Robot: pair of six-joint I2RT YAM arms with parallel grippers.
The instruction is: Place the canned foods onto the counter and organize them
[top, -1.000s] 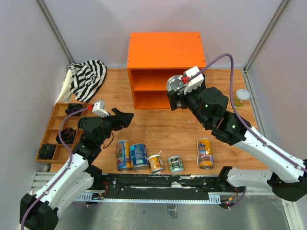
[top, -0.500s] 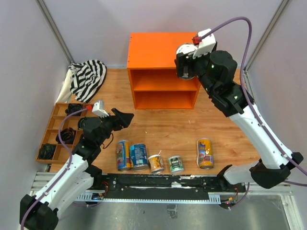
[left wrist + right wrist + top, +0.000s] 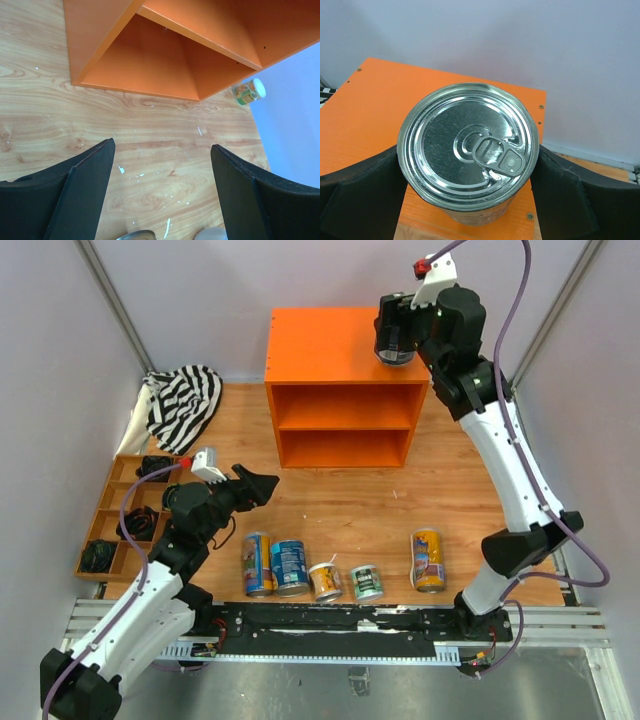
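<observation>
The orange counter (image 3: 330, 345) stands at the back of the table. My right gripper (image 3: 398, 340) is shut on a wide silver-topped can (image 3: 468, 145), its fingers (image 3: 365, 192) clamping both sides, over the right part of the counter top (image 3: 365, 115). Whether the can touches the top I cannot tell. Several more cans lie in a row near the front edge, among them a tall yellow-and-blue one (image 3: 257, 563), a wide blue one (image 3: 289, 566) and a small green one (image 3: 366, 582). My left gripper (image 3: 262, 485) hangs open over bare wood (image 3: 162, 146), left of the counter's front.
A small jar (image 3: 504, 443) stands alone at the right wall, also in the left wrist view (image 3: 248, 91). A striped cloth (image 3: 182, 403) lies at the back left. A brown compartment tray (image 3: 118, 515) with black items sits on the left. Grey walls close in both sides.
My right arm has lifted the wide can from in front of the counter's shelf up over its top right part. The left arm has not moved.
</observation>
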